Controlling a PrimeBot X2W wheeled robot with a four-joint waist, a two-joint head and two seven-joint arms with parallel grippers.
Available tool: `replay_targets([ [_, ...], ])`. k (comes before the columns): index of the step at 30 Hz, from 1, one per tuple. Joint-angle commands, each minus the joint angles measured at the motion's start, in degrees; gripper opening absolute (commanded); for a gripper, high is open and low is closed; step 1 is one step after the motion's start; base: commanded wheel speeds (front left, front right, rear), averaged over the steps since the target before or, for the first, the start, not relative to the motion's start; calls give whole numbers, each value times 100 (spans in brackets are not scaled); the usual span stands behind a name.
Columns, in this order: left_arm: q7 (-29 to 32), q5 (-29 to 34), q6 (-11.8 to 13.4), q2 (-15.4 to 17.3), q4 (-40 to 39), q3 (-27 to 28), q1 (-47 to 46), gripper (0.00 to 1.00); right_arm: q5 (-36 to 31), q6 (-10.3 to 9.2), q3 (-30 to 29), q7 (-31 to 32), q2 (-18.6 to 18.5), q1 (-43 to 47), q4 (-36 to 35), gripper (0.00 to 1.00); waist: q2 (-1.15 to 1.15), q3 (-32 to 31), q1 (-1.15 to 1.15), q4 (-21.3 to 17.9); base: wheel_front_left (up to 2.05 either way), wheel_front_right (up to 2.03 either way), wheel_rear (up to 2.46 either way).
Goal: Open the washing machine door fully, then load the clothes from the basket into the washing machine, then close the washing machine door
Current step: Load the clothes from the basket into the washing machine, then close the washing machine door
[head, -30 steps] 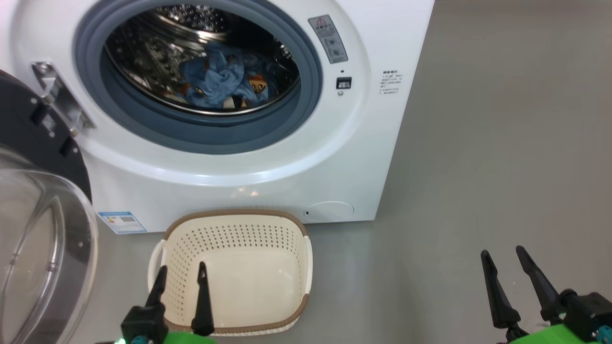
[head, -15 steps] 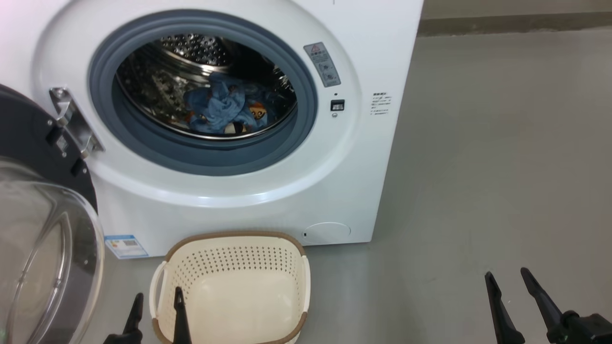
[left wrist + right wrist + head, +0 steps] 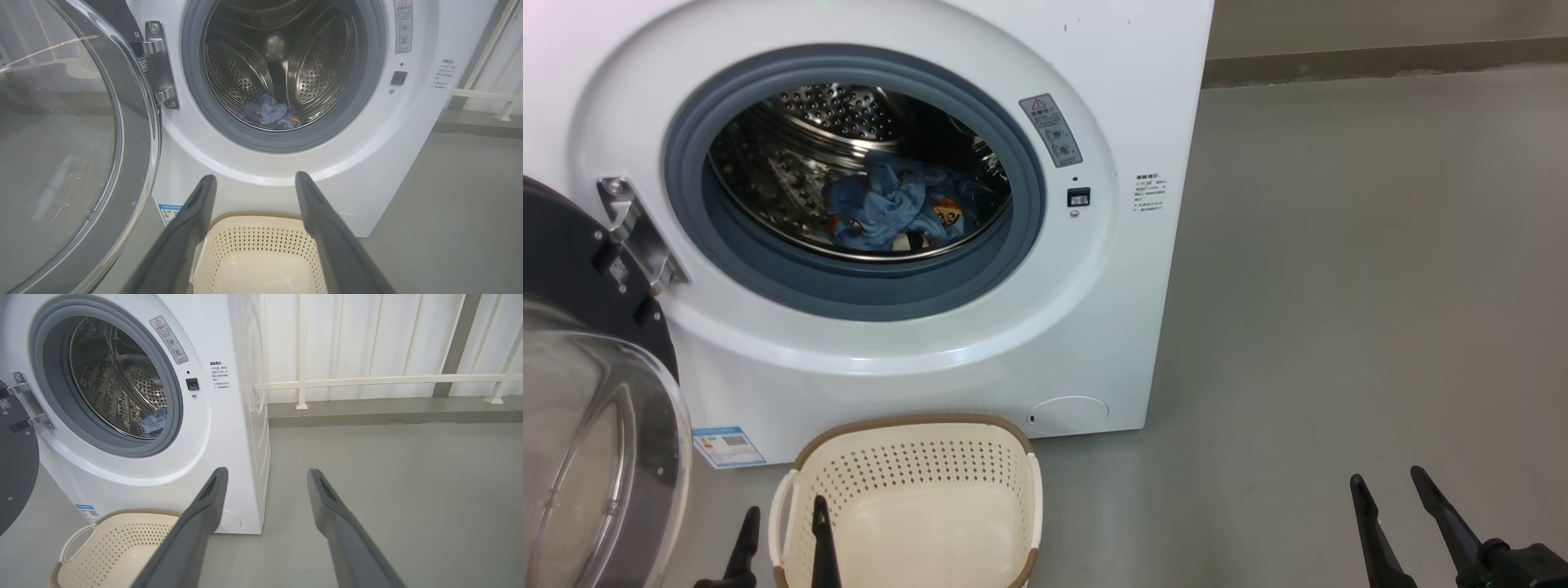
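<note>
1. Light blue fabric with orange-brown prints: the clothes (image 3: 886,214) lay crumpled low in the steel drum (image 3: 833,131), inside the washing machine (image 3: 1094,327).
2. A grey-blue gasket (image 3: 866,290) ringed the mouth of the drum, with the garment sitting behind its lower lip.
3. The washing machine door (image 3: 572,269) stood swung open on the machine's left, hung on a metal hinge (image 3: 633,237). Its clear glass bowl (image 3: 596,457) bulged out towards the robot.
4. The basket (image 3: 907,419) sat on the floor (image 3: 1339,286) just in front of the machine's base, below the opening. The part of its inside that showed was bare cream plastic.
5. Left gripper (image 3: 785,505) — fingers spread apart, nothing held. It hovered at the basket's near left edge, one finger outside the handle and one over the interior.
6. Right gripper (image 3: 1386,474) — fingers likewise apart and holding nothing, over bare floor well to the right of basket and machine.
7. A blue label sticker (image 3: 729,447) sat at the lower left of the machine's front and a round cover (image 3: 1067,414) at the lower right.
8. A white railing (image 3: 367,380) ran along the wall beyond the machine's right side.
</note>
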Motion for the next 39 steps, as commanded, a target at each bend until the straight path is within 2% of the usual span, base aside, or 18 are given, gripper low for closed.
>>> replay_targets([
  [1, -37, 18, 10, 61, -185, 219, -58, 100, -65, 9, 114, -69, -76, -17, -148, 100, 0, -1, 0, -13, 0, 0, 0],
  [13, -37, 77, 107, 61, -176, 198, -78, 100, -51, 9, 120, -69, -43, -43, -140, 100, 0, 63, 0, -14, -18, 18, 0],
  [29, -37, 79, 185, 61, -189, 164, -154, 100, -11, 9, 137, -69, -58, -100, -118, 100, 0, 147, 0, 16, -143, 143, 0],
  [39, -37, 66, 176, 61, -202, 113, -192, 100, -7, 9, 150, -69, -48, -123, -102, 100, 0, 163, 0, 35, -41, 41, 0],
])
